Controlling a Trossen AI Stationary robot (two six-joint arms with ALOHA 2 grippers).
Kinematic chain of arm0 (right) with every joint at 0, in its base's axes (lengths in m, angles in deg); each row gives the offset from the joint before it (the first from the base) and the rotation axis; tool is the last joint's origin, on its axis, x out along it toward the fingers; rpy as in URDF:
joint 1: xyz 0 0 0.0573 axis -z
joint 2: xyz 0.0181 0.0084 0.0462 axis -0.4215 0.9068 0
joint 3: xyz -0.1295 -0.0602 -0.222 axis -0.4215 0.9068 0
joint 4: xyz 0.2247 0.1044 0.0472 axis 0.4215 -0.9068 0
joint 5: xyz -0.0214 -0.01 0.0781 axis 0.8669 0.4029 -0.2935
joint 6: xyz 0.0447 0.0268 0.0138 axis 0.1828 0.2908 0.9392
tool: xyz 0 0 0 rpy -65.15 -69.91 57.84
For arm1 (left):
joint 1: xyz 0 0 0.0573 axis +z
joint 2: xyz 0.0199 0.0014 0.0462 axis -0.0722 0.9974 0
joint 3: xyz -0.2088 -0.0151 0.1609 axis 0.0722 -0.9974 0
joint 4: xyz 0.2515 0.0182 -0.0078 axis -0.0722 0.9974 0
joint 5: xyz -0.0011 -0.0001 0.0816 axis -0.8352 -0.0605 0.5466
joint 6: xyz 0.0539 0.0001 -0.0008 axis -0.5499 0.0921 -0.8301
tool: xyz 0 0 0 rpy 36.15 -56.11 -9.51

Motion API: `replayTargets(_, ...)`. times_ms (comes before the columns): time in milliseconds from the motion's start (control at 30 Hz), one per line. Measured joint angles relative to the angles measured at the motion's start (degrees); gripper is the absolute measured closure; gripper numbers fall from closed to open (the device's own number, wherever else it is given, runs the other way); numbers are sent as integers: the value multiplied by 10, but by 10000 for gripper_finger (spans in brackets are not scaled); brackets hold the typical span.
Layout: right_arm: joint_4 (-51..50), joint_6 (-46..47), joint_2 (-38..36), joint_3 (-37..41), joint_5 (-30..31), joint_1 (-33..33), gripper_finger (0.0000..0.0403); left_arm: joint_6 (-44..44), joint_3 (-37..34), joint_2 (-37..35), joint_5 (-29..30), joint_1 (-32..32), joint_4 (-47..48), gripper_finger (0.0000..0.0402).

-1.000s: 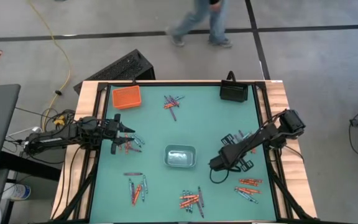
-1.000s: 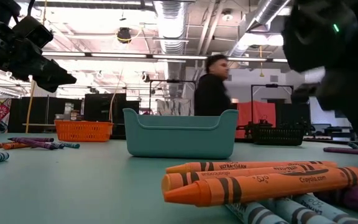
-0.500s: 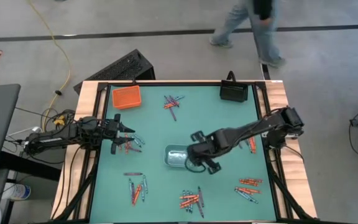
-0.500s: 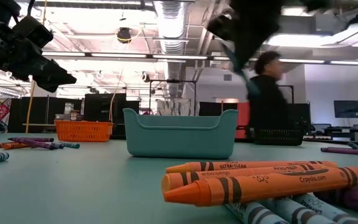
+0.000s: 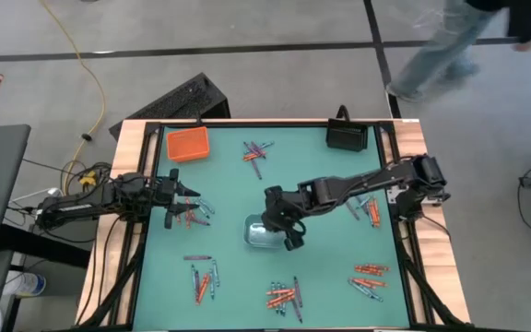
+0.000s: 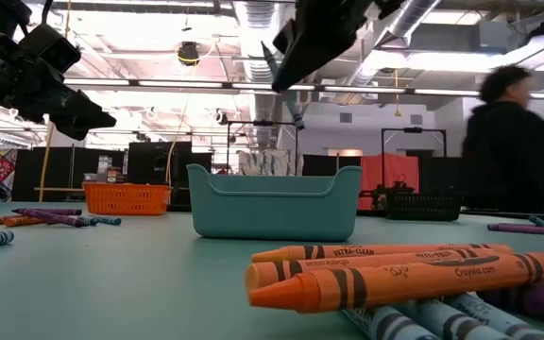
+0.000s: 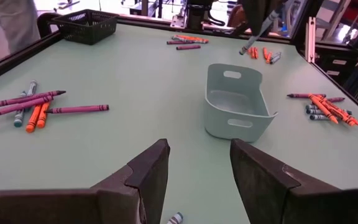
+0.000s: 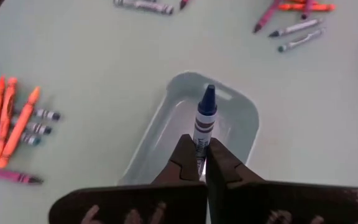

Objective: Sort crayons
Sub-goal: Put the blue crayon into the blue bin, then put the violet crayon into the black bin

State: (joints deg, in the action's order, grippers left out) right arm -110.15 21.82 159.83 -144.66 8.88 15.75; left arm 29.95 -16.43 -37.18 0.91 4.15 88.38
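My right gripper (image 5: 280, 221) is shut on a grey-blue crayon (image 8: 204, 118) above the clear-grey tray (image 5: 267, 233). In the low view the crayon (image 6: 289, 99) hangs slanted over the tray (image 6: 274, 203). My left gripper (image 5: 192, 205) is open and empty above a small group of crayons (image 5: 194, 217) near the table's left edge. In its wrist view the fingers (image 7: 197, 168) stand apart over the bare table. Other crayon groups lie flat at the far middle (image 5: 256, 152), near left (image 5: 203, 281), near middle (image 5: 284, 295), near right (image 5: 369, 277) and right (image 5: 370, 210). My right gripper pinches the crayon's wrapped middle between its two fingers. The rest of the crayon sticks out past the fingertips, and its dark tip (image 8: 209, 92) points up, away from the tray. The crayon is lifted clear and slants over the tray's inside.
An orange tray (image 5: 187, 143) stands at the far left and a black tray (image 5: 347, 136) at the far right. A dark rail runs round the table (image 5: 146, 184). A person walks past beyond the far edge (image 5: 468, 28).
My right gripper has carried the grey-blue crayon from the right of the table toward the left, and now holds it over the clear-grey tray. It has stayed shut on the crayon. A person has walked across behind the table.
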Motion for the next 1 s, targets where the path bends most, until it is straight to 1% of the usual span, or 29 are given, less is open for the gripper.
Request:
replayTargets(200, 50, 30, 8, 36, -30, 15, 398, 0, 0, 0, 0, 0, 0, 239)
replayTargets(300, 43, 42, 23, 41, -34, 21, 398, 0, 0, 0, 0, 0, 0, 239)
replayTargets(400, 48, 54, 46, 41, -56, 27, 387, 0, 0, 0, 0, 0, 0, 239)
replayTargets(467, 45, 71, 59, 41, -54, 30, 370, 0, 0, 0, 0, 0, 0, 239)
replayTargets(600, 22, 81, 66, 41, -38, 38, 313, 0, 0, 0, 0, 0, 0, 239)
replayTargets(733, 23, 82, 43, 41, -31, 42, 248, 0, 0, 0, 0, 0, 0, 239)
replayTargets(800, 4, 83, 20, 40, -10, 38, 218, 0, 0, 0, 0, 0, 0, 239)
replayTargets(867, -43, 101, -8, 40, 32, 32, 197, 0, 0, 0, 0, 0, 0, 239)
replayTargets(933, -106, 131, -37, 40, 81, 27, 185, 0, 0, 0, 0, 0, 0, 239)
replayTargets(1000, -161, 178, -65, 49, 129, 25, 183, 0, 0, 0, 0, 0, 0, 239)
